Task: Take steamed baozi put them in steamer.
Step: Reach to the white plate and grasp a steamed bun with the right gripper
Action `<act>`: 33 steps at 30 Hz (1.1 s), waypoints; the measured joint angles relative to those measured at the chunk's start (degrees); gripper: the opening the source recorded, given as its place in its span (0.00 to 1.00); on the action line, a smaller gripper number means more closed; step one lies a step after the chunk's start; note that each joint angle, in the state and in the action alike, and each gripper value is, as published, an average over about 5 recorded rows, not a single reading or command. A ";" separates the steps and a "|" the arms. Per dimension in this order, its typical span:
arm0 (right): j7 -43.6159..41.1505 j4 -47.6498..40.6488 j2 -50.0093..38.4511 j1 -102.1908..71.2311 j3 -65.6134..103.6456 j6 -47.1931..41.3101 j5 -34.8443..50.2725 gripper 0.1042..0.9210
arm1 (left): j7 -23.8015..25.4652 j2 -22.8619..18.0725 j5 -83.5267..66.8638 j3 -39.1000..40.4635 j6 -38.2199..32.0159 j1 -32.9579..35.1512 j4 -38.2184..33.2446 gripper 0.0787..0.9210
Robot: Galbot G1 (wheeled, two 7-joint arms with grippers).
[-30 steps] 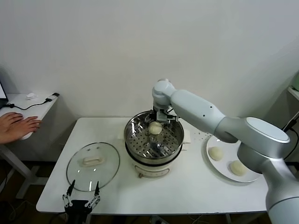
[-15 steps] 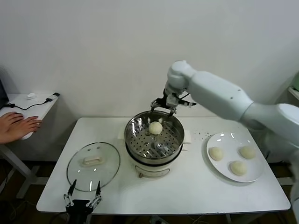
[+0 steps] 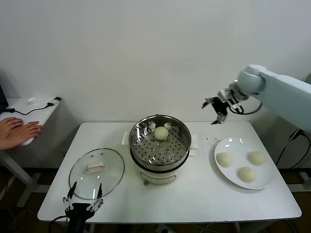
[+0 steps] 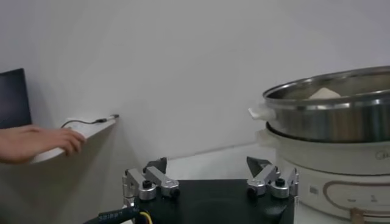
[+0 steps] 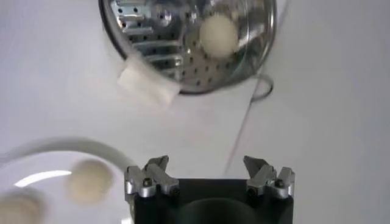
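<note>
Currently right gripper is swinging wide open and empty towards the plate, three baozi sitting on it, one already in steamer; left gripper is idling open, farther off.

One baozi in steamer; plate right; lid left.

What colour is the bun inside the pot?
Pale creamy white. The bun in the pot shows best in the right wrist view.
</note>
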 measured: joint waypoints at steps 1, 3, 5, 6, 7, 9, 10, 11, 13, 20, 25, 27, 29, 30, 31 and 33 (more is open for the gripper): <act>-0.20 -0.06 -0.72 -0.60 -0.20 -0.79 0.31 0.88 | 0.03 0.03 -0.05 -0.07 0.03 0.00 -0.05 0.88; -0.84 -0.49 -1.91 -2.19 -0.10 -1.94 0.26 0.88 | 0.03 0.08 -0.21 -0.24 0.13 0.00 -0.10 0.88; -1.56 -1.20 -2.76 -4.28 0.73 -2.65 -0.48 0.88 | 0.01 0.09 -0.39 -0.41 0.21 0.03 -0.11 0.88; -1.89 -1.61 -3.08 -5.51 1.41 -2.90 -1.02 0.88 | 0.00 0.10 -0.46 -0.48 0.23 0.09 -0.11 0.88; -2.18 -2.03 -3.29 -6.81 2.22 -3.09 -1.62 0.88 | 0.01 0.10 -0.51 -0.54 0.22 0.17 -0.10 0.88; -2.63 -2.98 -3.47 -9.66 4.15 -3.36 -3.01 0.88 | 0.07 0.13 -0.60 -0.60 0.21 0.37 -0.10 0.88; -2.81 -3.51 -3.41 -11.11 5.19 -3.41 -3.75 0.88 | 0.13 0.14 -0.64 -0.60 0.20 0.48 -0.10 0.88; -2.96 -4.12 -3.25 -12.60 6.29 -3.44 -4.54 0.88 | 0.20 0.17 -0.67 -0.58 0.20 0.59 -0.11 0.88; -3.21 -5.50 -2.66 -15.54 8.56 -3.42 -6.10 0.88 | 0.36 0.20 -0.65 -0.52 0.19 0.81 -0.21 0.88; -3.75 -11.31 1.26 -24.07 16.55 -2.69 -11.23 0.88 | 0.55 0.22 -0.30 -0.85 0.06 1.41 -0.44 0.88; -4.30 -15.25 4.42 -27.41 20.53 -1.99 -13.58 0.88 | 0.48 0.22 -0.12 -1.16 -0.24 1.60 0.16 0.88; -4.56 -16.57 5.52 -28.30 21.67 -1.72 -14.19 0.88 | 0.43 0.19 0.09 -1.15 -0.36 1.61 0.45 0.88; -4.85 -17.67 6.45 -29.00 22.53 -1.52 -14.65 0.88 | 0.37 0.13 0.31 -1.10 -0.45 1.63 0.78 0.88; -4.98 -18.15 6.86 -29.32 22.90 -1.43 -14.85 0.88 | 0.34 0.09 0.38 -1.08 -0.47 1.63 0.91 0.88; -5.10 -18.60 7.23 -29.63 23.24 -1.34 -15.04 0.88 | 0.33 0.07 0.43 -1.05 -0.49 1.63 1.04 0.88; -5.29 -19.43 7.88 -30.21 23.85 -1.17 -15.40 0.88 | 0.30 0.03 0.51 -1.05 -0.52 1.62 1.28 0.88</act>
